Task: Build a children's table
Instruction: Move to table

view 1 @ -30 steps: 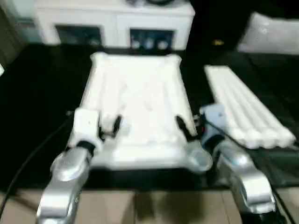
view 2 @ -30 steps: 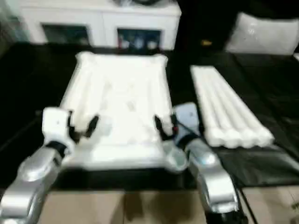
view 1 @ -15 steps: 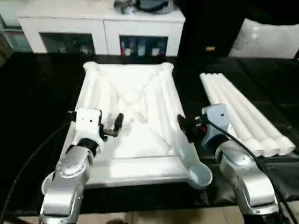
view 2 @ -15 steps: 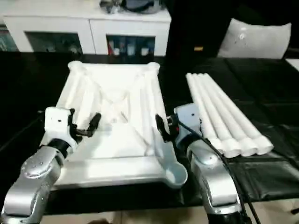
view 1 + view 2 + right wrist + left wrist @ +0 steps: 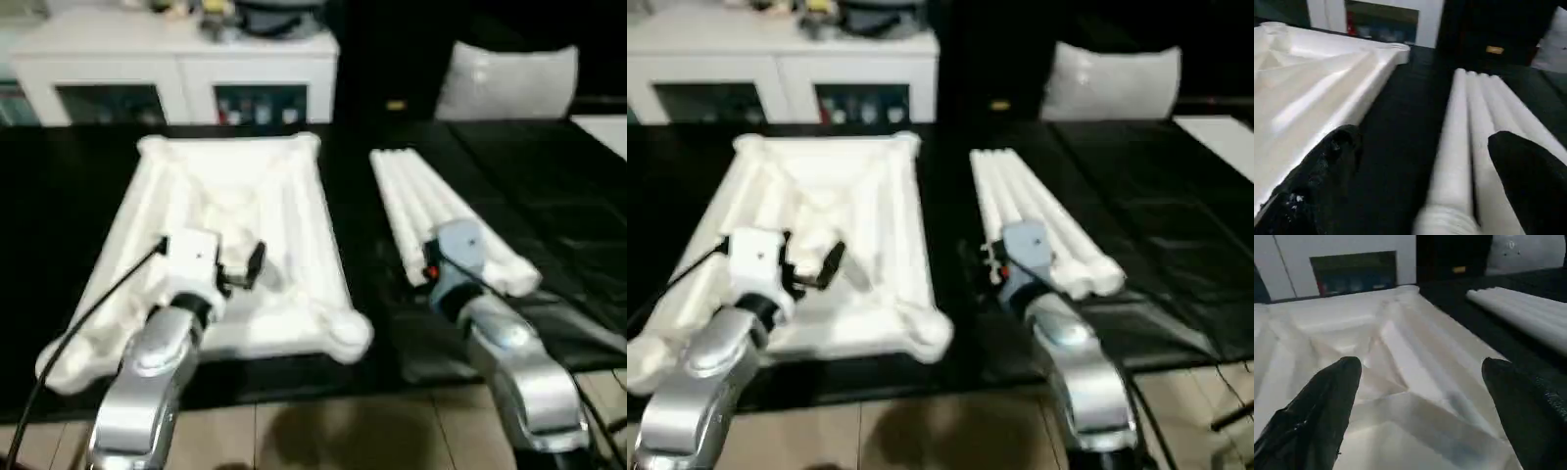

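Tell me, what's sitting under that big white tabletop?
The tabletop lies upside down, ribbed side up, on a black surface that shows all around it. Whatever is directly beneath is covered. The left claw hovers open above it.

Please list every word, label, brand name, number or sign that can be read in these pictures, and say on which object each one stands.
No text can be read.
A small yellow tag on the dark furniture behind the four legs: too blurred to read.
Coloured items behind the glass doors of the white cabinet: too blurred to read.
The table top carries no visible marking.
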Available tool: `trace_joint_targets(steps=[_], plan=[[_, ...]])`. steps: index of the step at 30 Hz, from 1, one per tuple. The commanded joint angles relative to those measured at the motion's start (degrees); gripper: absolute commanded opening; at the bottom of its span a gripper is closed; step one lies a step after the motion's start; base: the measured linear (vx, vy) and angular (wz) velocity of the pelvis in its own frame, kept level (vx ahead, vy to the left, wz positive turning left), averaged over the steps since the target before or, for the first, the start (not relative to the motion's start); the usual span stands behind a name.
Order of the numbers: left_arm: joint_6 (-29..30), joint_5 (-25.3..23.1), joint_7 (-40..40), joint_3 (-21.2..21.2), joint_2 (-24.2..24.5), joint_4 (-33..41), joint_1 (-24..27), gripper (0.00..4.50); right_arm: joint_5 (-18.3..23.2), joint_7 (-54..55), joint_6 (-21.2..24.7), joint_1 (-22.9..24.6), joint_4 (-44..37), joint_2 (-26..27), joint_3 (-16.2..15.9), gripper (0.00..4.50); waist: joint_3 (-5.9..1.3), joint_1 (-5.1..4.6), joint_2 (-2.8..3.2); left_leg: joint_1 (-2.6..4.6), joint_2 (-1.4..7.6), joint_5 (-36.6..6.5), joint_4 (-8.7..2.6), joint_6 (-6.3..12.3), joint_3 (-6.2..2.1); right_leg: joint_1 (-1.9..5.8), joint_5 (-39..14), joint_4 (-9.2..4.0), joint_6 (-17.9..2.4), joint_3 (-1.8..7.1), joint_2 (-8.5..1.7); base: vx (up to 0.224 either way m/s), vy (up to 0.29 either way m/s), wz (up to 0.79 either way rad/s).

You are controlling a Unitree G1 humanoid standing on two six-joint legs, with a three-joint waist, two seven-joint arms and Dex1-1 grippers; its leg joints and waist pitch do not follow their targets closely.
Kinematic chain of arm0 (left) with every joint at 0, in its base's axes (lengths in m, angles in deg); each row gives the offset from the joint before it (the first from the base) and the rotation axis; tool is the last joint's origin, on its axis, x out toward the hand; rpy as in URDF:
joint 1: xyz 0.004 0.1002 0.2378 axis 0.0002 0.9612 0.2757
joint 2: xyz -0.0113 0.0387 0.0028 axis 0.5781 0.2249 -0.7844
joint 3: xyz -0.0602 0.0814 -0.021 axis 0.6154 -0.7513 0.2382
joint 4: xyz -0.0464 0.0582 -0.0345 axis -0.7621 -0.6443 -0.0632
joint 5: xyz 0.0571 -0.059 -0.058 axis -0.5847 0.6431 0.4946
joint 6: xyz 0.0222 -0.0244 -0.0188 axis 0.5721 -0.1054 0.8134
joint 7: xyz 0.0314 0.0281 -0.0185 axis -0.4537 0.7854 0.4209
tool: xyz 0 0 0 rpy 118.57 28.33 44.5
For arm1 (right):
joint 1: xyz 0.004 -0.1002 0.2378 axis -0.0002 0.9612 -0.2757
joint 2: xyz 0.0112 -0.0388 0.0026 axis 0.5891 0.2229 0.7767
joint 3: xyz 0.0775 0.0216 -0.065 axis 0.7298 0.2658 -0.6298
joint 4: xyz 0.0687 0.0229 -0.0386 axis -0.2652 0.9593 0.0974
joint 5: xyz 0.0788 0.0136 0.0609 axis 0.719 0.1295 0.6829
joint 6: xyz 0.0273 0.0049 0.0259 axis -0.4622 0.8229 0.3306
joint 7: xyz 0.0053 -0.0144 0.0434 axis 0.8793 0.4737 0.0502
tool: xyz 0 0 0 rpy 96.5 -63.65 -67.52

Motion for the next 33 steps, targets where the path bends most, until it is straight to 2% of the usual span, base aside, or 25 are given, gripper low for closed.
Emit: trace_joint_targets(steps=[1, 2, 3, 4, 5, 6, 7, 8, 9, 10, 11, 12, 13, 14, 15, 16, 17, 18, 19, 21, 22, 25, 28, 32, 33], plan=[[1.01, -0.67, 0.48, 0.65, 0.97, -0.05, -0.25, 4.43, 0.20, -0.32, -0.12, -0.53, 0.35, 0.37, -0.56, 4.50, -2.32, 1.70, 0.52, -1.17, 4.77, 0.80, -3.66, 4.68, -2.29, 3.60, -16.19, -10.16, 11.39, 5.39, -9.71, -0.031, -0.083, -0.06], [1.18, -0.52, 0.65, 0.69, 0.92, -0.21, -0.33, 4.43, 0.08, -0.32, -0.32, -0.59, 0.60, 0.31, -0.60, 4.50, -2.71, 1.40, 1.53, -1.04, 7.42, -1.18, -4.68, 4.87, -3.80, 3.21, -13.69, -8.98, 11.54, 3.75, -8.27, -0.031, -0.083, -0.06], [1.13, -0.48, 0.82, 0.63, 0.83, -0.41, -0.31, 4.43, 0.00, -0.30, -0.52, -0.64, 0.89, 0.26, -0.65, 4.50, -2.84, 1.16, 1.71, 0.37, 10.66, -4.65, -5.75, 5.59, -5.27, 2.55, -10.39, -7.80, 8.46, 3.89, -9.64, 0.000, 0.000, 0.00], [1.06, -0.53, 0.86, 0.56, 0.81, -0.46, -0.27, 4.43, 0.00, -0.31, -0.57, -0.64, 0.96, 0.25, -0.66, 4.50, -2.51, 1.26, 1.48, -0.36, 10.69, -6.59, -6.02, 5.12, -5.16, 2.92, -9.17, -7.57, 6.06, 4.40, -11.05, 0.000, 0.000, 0.00], [0.91, -0.55, 0.80, 0.59, 0.64, -0.58, -0.30, 4.43, 0.13, -0.15, -0.70, -0.59, 1.03, 0.34, -0.56, 4.50, -2.25, 1.44, 1.00, -0.52, 9.52, -7.48, -5.72, 4.23, -4.28, 2.79, -11.45, -8.31, 5.43, 4.64, -11.33, 0.000, 0.000, 0.00], [0.78, -0.63, 0.65, 0.54, 0.52, -0.70, -0.39, 4.43, 0.25, -0.07, -0.75, -0.55, 1.09, 0.41, -0.47, 4.50, -1.73, 1.99, 0.20, -0.92, 5.52, -5.83, -4.03, 2.00, -1.56, 3.23, -20.47, -10.29, 7.08, 4.31, -11.17, 0.000, 0.000, 0.00], [0.49, -0.91, 0.41, 0.28, 0.61, -0.78, -0.52, 4.43, -0.05, -0.11, -0.54, -0.56, 1.09, 0.25, -0.68, 4.50, -1.60, 2.96, 0.50, -0.62, 4.45, -2.31, -3.74, 1.62, -0.51, 2.90, -26.83, -11.35, 9.33, 3.74, -10.30, 0.000, 0.000, 0.00], [0.27, -1.09, 0.31, 0.12, 0.70, -0.80, -0.57, 4.43, -0.67, 0.10, -0.73, -0.64, 1.10, 0.06, -0.96, 4.50, -1.63, 3.04, 0.48, -0.55, 4.81, -1.69, -4.26, 1.77, -0.42, 2.72, -26.88, -11.46, 10.04, 3.35, -9.50, 0.000, 0.000, 0.00], [0.12, -1.13, 0.18, -0.04, 0.81, -0.90, -0.67, 4.43, -1.16, 0.20, -0.91, -0.75, 1.21, -0.04, -1.06, 4.50, -2.10, 2.90, 0.98, -0.19, 6.57, -1.54, -5.37, 1.82, -1.16, 2.75, -21.81, -10.84, 10.09, 2.64, -8.60, 0.000, 0.000, 0.00], [0.15, -1.24, -0.35, 0.05, 0.70, -1.05, -0.76, 4.43, -1.08, 0.42, -0.70, -1.15, 1.41, 0.26, -0.80, 4.50, -2.40, 2.84, 0.75, -2.65, 7.99, -1.87, -7.12, 3.95, -5.01, 5.14, -10.63, -7.64, 5.69, 0.28, -10.52, 0.000, 0.000, 0.00], [0.22, -1.30, -0.75, 0.14, 0.60, -1.15, -0.81, 4.43, -0.92, 0.54, -0.53, -1.44, 1.57, 0.53, -0.56, 4.50, -2.97, 2.40, 2.43, -1.91, 9.22, -2.90, -7.91, 5.32, -6.91, 4.58, -6.05, -6.63, 2.66, -0.53, -9.67, 0.000, 0.000, 0.00], [0.23, -1.31, -0.78, 0.16, 0.60, -1.17, -0.82, 4.43, -0.89, 0.53, -0.52, -1.46, 1.56, 0.55, -0.55, 4.50, -3.43, 0.61, 3.40, 1.07, 12.21, -5.50, -8.76, 7.70, -11.67, 2.16, -0.67, -2.52, -0.54, -0.60, -7.72, 0.061, 0.016, 0.45], [0.91, -0.61, -1.52, 1.42, -0.03, -1.92, -1.02, 4.43, -0.55, -0.04, -0.16, -1.80, 1.30, 0.60, -0.83, 4.50, -2.83, -0.77, 3.46, 2.06, 11.47, -3.81, -9.01, 11.06, -13.74, -0.07, -1.72, -0.33, -2.86, 1.13, -6.70, 0.068, -0.004, 0.69], [1.16, -0.19, -1.58, 1.89, -0.31, -2.15, -1.08, 4.43, -0.60, -0.28, -0.12, -1.80, 1.22, 0.40, -1.11, 4.50, -2.47, -0.90, 2.94, 1.71, 10.41, -3.85, -9.01, 11.55, -13.58, -0.22, -1.30, -0.35, -4.39, 2.24, -6.81, 0.068, -0.004, 0.69], [1.74, -0.16, -1.40, 1.97, -0.17, -2.36, -1.29, 4.43, -0.21, -0.66, -0.13, -1.53, 1.02, 0.31, -1.11, 4.50, -2.16, -1.34, 2.84, 2.46, 11.76, -5.77, -7.90, 9.44, -9.77, -0.71, 0.46, -1.91, -7.39, 4.07, -8.09, 0.042, -0.046, 0.64], [2.00, -0.37, -1.13, 1.86, 0.12, -2.39, -1.49, 4.43, 0.25, -0.68, -0.19, -1.29, 0.93, 0.47, -0.74, 4.50, -1.79, -1.21, 1.99, 0.64, 9.33, -5.74, -6.65, 8.60, -8.02, 0.90, 2.48, -4.75, -11.91, 5.71, -10.04, 0.037, -0.096, 0.28], [2.11, -0.27, -0.92, 2.00, 0.20, -2.37, -1.62, 4.43, 0.43, -0.64, -0.12, -1.16, 0.87, 0.52, -0.55, 4.50, -2.06, -0.52, 1.21, -0.75, 6.44, -3.85, -4.81, 7.55, -5.71, 2.18, 4.69, -6.25, -12.98, 6.61, -11.47, 0.037, -0.096, 0.28], [2.13, -0.11, -0.77, 2.17, 0.20, -2.35, -1.73, 4.43, 0.46, -0.66, -0.10, -1.12, 0.89, 0.45, -0.49, 4.50, -2.04, 1.54, -0.27, -1.34, 2.98, 1.19, -2.04, 3.93, -2.08, 3.68, -1.11, -8.04, -5.88, 6.74, -12.89, 0.017, -0.105, 0.05], [2.26, 0.34, -0.50, 2.46, 0.13, -2.29, -1.80, 4.43, 0.35, -0.73, -0.16, -1.10, 0.97, 0.28, -0.56, 4.50, -1.96, 2.85, -0.26, -1.95, 3.16, 3.09, -2.13, 2.56, -1.56, 4.04, -9.04, -8.54, 2.63, 7.47, -12.15, -0.002, -0.087, 0.01], [2.40, 1.04, 0.37, 2.50, 0.11, -2.27, -1.81, 4.43, 0.23, -0.82, -0.20, -1.26, 1.17, 0.22, -0.51, 4.50, -2.03, 3.12, 0.74, -2.04, 4.79, 4.80, -4.30, 1.60, -1.37, 3.69, -9.86, -8.09, 5.50, 5.27, -9.41, -0.001, -0.043, 0.00], [2.49, 1.29, 1.02, 2.21, 0.38, -2.27, -1.82, 4.43, 0.14, -1.00, -0.27, -1.41, 1.27, 0.19, -0.59, 4.50, -2.32, 3.05, 1.30, -1.24, 6.43, 3.04, -5.06, 0.64, -1.76, 3.07, -7.85, -7.55, 4.91, 4.58, -8.37, 0.000, 0.000, 0.00], [2.45, 1.89, 3.27, 1.37, 1.49, -2.39, -1.93, 4.43, 0.14, -2.20, -0.99, -1.95, 1.74, -0.33, -0.97, 4.50, -3.14, 2.31, 2.00, -0.21, 9.50, 1.22, -6.42, 1.56, -3.44, 3.15, 3.35, -5.33, -1.04, 4.35, -9.21, 0.000, 0.000, 0.00], [1.66, 2.01, 6.51, 0.80, 3.66, -3.78, -2.76, 4.43, 0.70, -3.68, -2.00, -2.78, 2.72, -1.36, -0.88, 4.50, -2.62, 2.43, 1.73, -0.66, 8.26, -2.56, -6.41, 1.51, -2.23, 3.39, 2.18, -6.17, -4.71, 4.69, -10.12, 0.000, 0.000, 0.00], [-1.00, 2.66, 13.19, -0.41, 7.62, -6.20, -4.51, 4.43, 1.63, -7.94, -3.09, -3.75, 3.80, -3.52, -1.35, 4.50, -2.36, 2.68, 1.84, 0.01, 8.29, -6.13, -6.71, 0.01, -1.50, 2.81, -6.96, -7.03, -4.35, 4.75, -9.84, 0.000, 0.000, 0.00], [-2.07, 2.80, 16.57, -1.09, 9.79, -7.50, -5.48, 4.43, 2.28, -11.05, -3.54, -4.02, 3.96, -4.80, -2.07, 4.50, -2.28, 2.65, 2.35, 0.04, 8.57, -7.42, -6.95, -0.33, -1.63, 2.59, -7.62, -7.04, -4.40, 4.73, -9.77, 0.000, 0.000, 0.00]])
